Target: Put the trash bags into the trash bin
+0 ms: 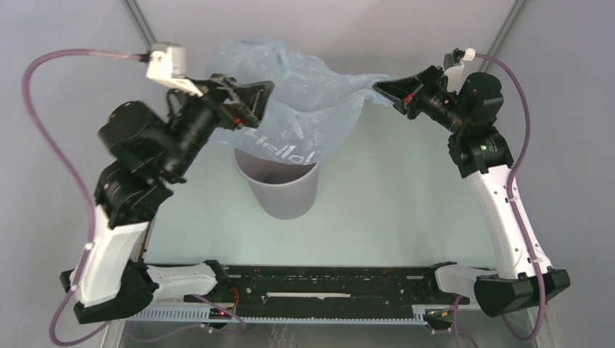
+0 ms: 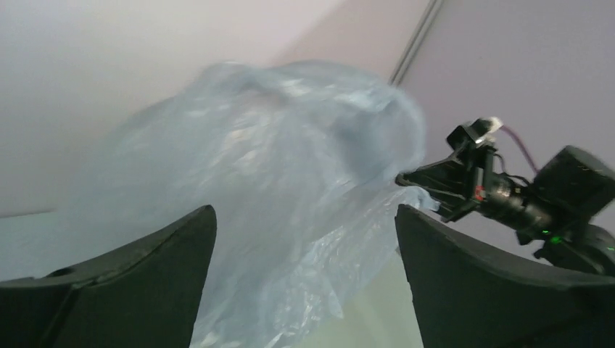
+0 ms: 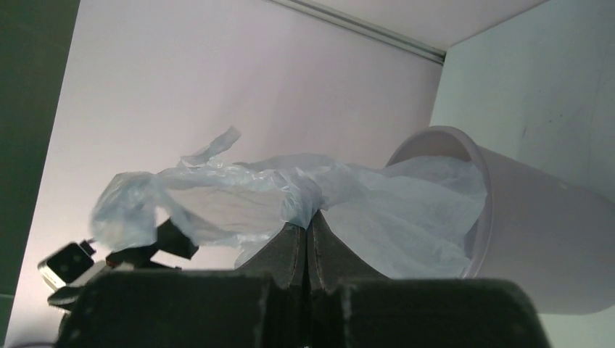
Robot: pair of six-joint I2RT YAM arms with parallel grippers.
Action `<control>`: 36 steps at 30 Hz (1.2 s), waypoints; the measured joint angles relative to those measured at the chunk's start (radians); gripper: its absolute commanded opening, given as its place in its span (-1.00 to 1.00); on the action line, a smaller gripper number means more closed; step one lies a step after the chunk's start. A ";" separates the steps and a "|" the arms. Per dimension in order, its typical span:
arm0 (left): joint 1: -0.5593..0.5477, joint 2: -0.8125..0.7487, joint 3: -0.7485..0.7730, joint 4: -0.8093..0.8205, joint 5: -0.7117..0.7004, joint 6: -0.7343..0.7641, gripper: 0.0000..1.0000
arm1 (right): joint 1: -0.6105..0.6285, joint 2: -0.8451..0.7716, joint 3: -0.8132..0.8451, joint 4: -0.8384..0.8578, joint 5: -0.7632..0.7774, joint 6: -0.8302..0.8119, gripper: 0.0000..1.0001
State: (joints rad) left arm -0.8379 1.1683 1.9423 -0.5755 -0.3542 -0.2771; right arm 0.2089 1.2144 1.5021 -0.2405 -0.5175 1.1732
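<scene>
Top view: both arms are raised over the pale table (image 1: 406,196). The trash bag (image 1: 312,94) hangs between the left claw (image 1: 257,98) and the right claw (image 1: 381,87), over the trash bin (image 1: 286,196).

Left wrist: the left claw is spread wide, with the bag loose between its fingers (image 2: 145,275).

Right wrist: the right claw is pressed together, pinching the bag. The bin is to its right, with a plain wall (image 3: 217,72) behind.

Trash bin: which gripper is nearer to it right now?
Left. The left gripper hangs open by the far-left rim of the trash bin; the right gripper, shut on the trash bag, sits farther off, beyond it to the right.
</scene>
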 measured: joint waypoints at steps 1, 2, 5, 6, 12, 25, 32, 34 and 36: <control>0.000 -0.027 -0.013 -0.008 0.000 -0.002 1.00 | -0.006 0.005 0.000 -0.001 -0.002 0.003 -1.00; 0.001 -0.055 -0.019 -0.019 0.000 0.002 1.00 | -0.011 0.011 0.000 -0.003 -0.005 0.005 -1.00; 0.001 -0.132 -0.019 -0.040 -0.026 0.018 0.96 | -0.023 0.027 -0.002 -0.006 -0.011 0.014 -1.00; 0.001 -0.153 -0.018 -0.046 -0.050 0.022 0.83 | -0.026 0.031 -0.003 -0.006 -0.013 0.016 -1.00; 0.020 -0.282 -0.010 -0.113 -0.370 -0.004 0.15 | -0.028 0.034 -0.009 -0.007 -0.024 0.027 -1.00; 0.468 -0.100 -0.154 -0.241 0.034 -0.355 0.00 | -0.024 0.027 -0.009 -0.008 -0.023 0.030 -1.00; 0.475 -0.064 -0.550 -0.037 0.372 -0.638 -0.11 | 0.008 0.025 -0.009 -0.010 -0.004 0.030 -1.00; 0.475 -0.047 -0.598 0.055 0.432 -0.701 -0.10 | 0.025 0.027 -0.006 -0.010 0.001 0.030 -1.00; 0.476 -0.027 -0.639 0.143 0.470 -0.752 -0.10 | 0.041 0.034 -0.001 -0.008 0.005 0.031 -1.00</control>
State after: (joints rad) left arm -0.3622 1.1408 1.3029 -0.4328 0.1158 -1.0294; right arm 0.2497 1.2480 1.5009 -0.2481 -0.5121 1.2037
